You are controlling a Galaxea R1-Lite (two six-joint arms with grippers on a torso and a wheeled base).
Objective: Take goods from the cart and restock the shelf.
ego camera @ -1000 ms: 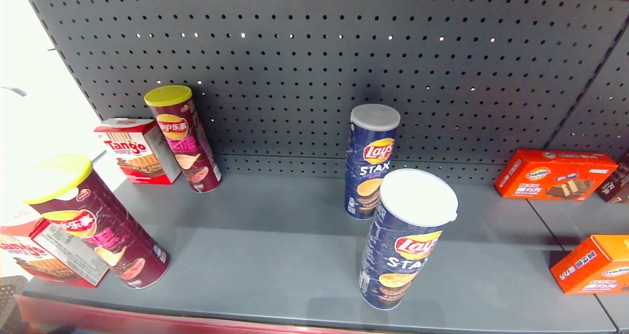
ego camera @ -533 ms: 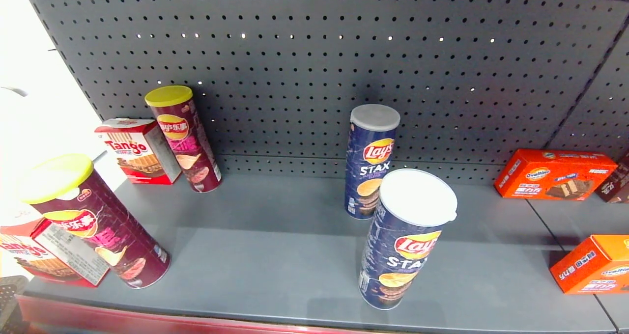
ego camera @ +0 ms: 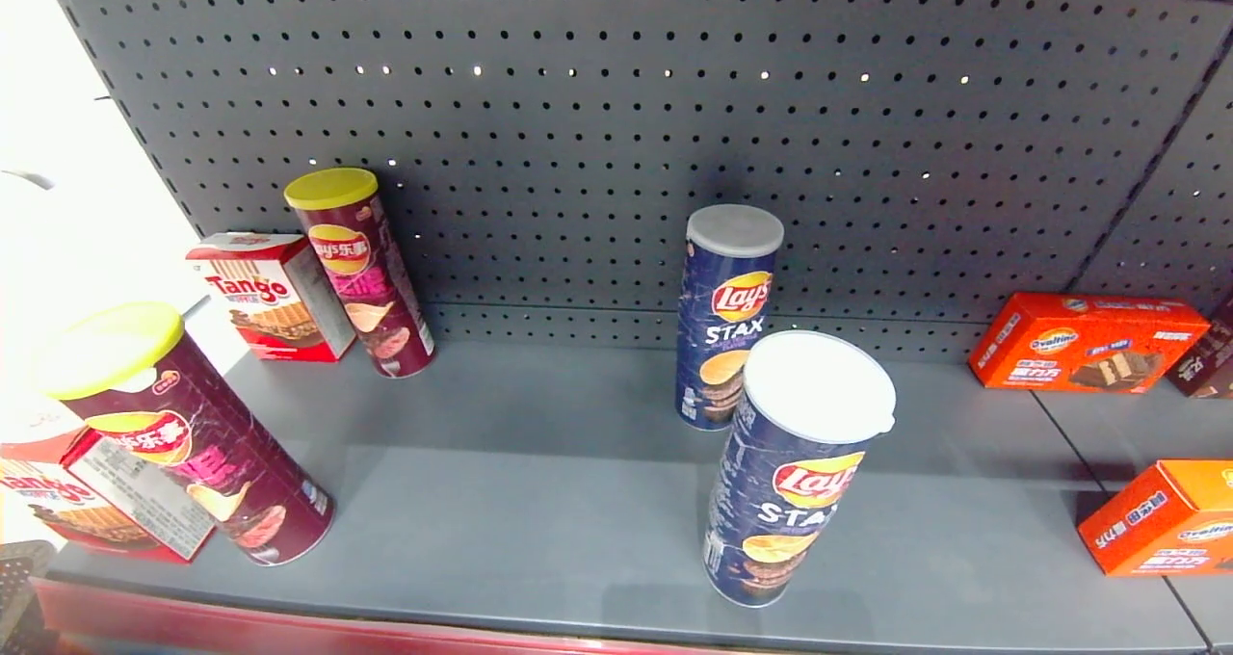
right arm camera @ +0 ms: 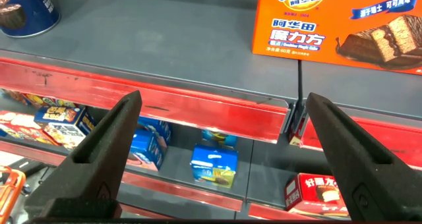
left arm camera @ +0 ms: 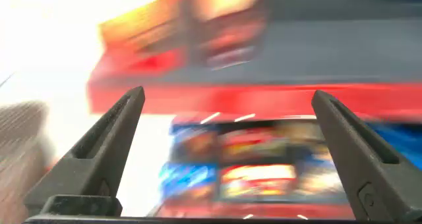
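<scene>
The grey shelf (ego camera: 539, 482) holds two upright blue chip cans, one near the front (ego camera: 795, 472) and one at the back (ego camera: 727, 318). On its left stand two maroon cans with yellow lids (ego camera: 193, 443) (ego camera: 356, 270). My left gripper (left arm camera: 227, 95) is open and holds nothing, in front of a blurred red shelf lip (left arm camera: 264, 95). Blue and red packs (left arm camera: 257, 171) lie below it. My right gripper (right arm camera: 224, 97) is open and holds nothing. It sits before the red shelf edge (right arm camera: 165, 92), just below an orange box (right arm camera: 343, 26).
Red wafer boxes (ego camera: 270, 294) (ego camera: 87, 515) stand beside the maroon cans. Orange boxes (ego camera: 1088, 342) (ego camera: 1166, 515) lie at the shelf's right end. A dark pegboard (ego camera: 616, 135) backs the shelf. Small blue boxes (right arm camera: 214, 165) sit on a lower shelf. Bare shelf lies between the can groups.
</scene>
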